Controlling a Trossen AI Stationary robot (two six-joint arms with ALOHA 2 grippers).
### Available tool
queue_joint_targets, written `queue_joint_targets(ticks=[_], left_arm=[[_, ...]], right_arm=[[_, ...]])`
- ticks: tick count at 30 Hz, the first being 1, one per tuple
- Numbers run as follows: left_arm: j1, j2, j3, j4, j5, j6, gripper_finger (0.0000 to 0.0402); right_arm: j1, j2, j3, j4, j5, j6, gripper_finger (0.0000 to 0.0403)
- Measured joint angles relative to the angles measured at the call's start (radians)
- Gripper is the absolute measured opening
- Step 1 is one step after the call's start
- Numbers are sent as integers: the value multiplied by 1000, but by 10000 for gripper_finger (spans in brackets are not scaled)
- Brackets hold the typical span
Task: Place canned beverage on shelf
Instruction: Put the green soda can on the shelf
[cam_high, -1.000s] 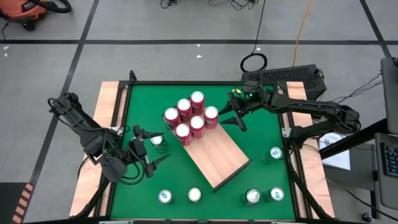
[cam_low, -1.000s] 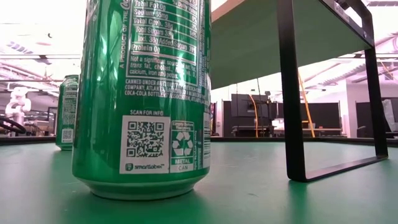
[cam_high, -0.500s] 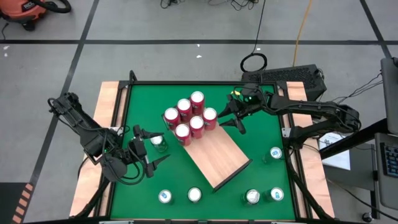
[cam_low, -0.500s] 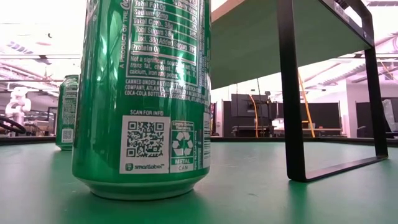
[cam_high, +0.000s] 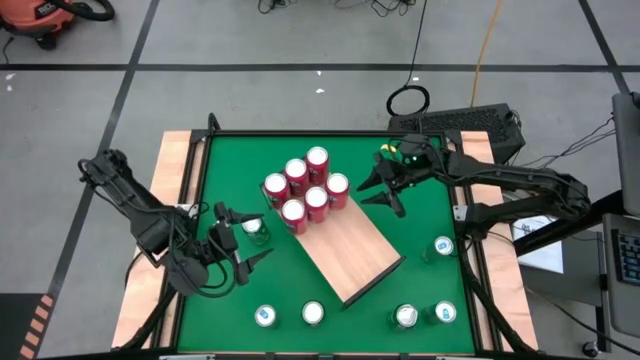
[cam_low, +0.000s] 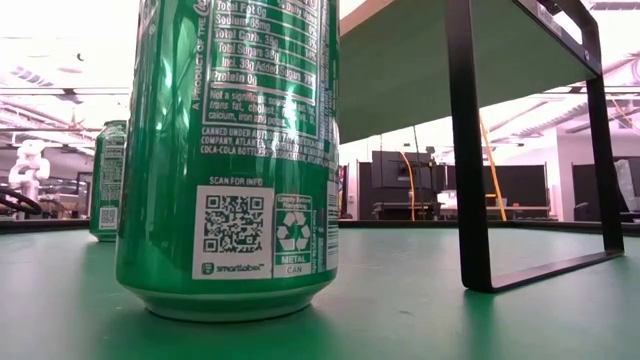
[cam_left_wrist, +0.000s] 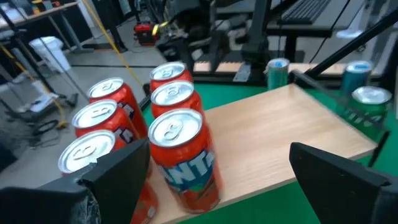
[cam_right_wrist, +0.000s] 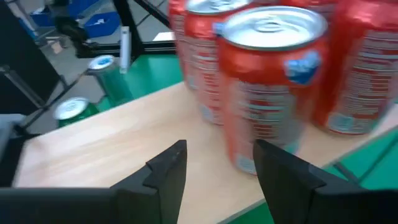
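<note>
High view: six red cans (cam_high: 307, 189) crowd one end of the shelf (cam_high: 350, 250), and six green cans stand on the bench (cam_high: 420, 220).

Five green cans sit along the near side and right of the bench; the sixth green can (cam_high: 256, 228) stands just beside the left claw (cam_high: 243, 244), whose fingers are spread wide and hold nothing. The right claw (cam_high: 380, 190) hovers just beside the red can (cam_high: 338, 187) at the shelf's edge, its fingers parted and apart from the can. From the low view only two green cans and a dark shelf leg show, and the nearest can is cut off at the top. In the left wrist view, six red tops are visible.
</note>
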Motion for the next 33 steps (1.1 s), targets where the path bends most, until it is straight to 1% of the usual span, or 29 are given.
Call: queue_joint_targets(ticks=[4,8,9,14,17,23,29,33], left_arm=[[0,24,0,-38,-7,-69,384],[-2,56,0,-44,-1,-114,384],[-4,63,0,-48,9,-130,384],[-22,104,0,-55,50,-218,384],[-38,136,0,-54,52,-261,384],[-61,207,0,-53,83,-360,384],[-67,261,0,-54,101,-444,384],[-67,263,0,-60,136,-518,384]], right_arm=[[61,-34,0,-24,1,17,176],[151,-63,0,-88,17,43,176],[178,-74,0,-109,50,59,176],[342,-130,0,-223,316,128,176],[439,-156,0,-231,417,172,176],[577,-167,0,-229,540,232,176],[666,-167,0,-231,563,284,176],[721,-167,0,-231,657,282,176]])
